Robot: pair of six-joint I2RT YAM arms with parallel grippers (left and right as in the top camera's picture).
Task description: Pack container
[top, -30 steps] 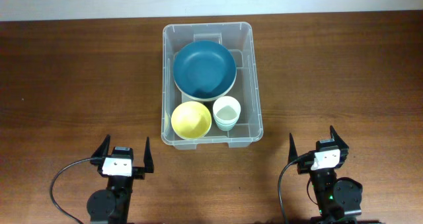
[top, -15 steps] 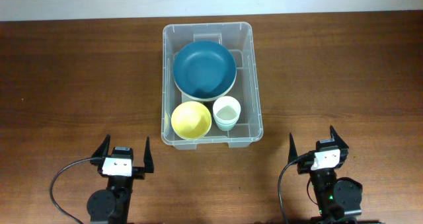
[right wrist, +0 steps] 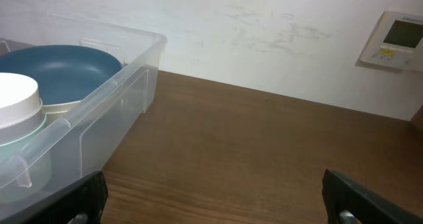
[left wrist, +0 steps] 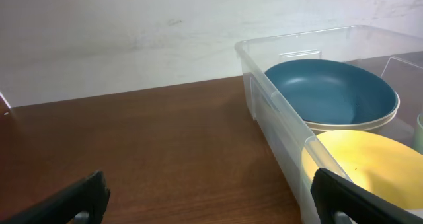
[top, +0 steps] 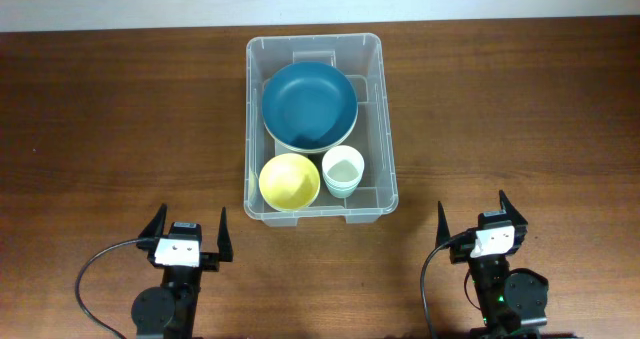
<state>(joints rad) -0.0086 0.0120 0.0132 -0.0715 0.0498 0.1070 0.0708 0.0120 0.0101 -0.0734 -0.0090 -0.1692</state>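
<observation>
The clear plastic container (top: 315, 47) stands at the middle of the table, toward the back. Inside it lie a large blue bowl (top: 309, 103) stacked on a cream one, a yellow bowl (top: 289, 181) and a pale white cup (top: 343, 169). My left gripper (top: 187, 223) rests near the front edge, left of the container, open and holding nothing. Over at the front right, my right gripper (top: 475, 211) is likewise open with nothing between its fingers. The left wrist view shows the container (left wrist: 264, 85) to the right; the right wrist view shows the container (right wrist: 125, 75) to the left.
Brown wooden table (top: 110, 119) extends left and right of the container. A white wall runs along the back. A white wall panel (right wrist: 394, 37) shows in the right wrist view. A black cable (top: 95, 264) loops by the left arm base.
</observation>
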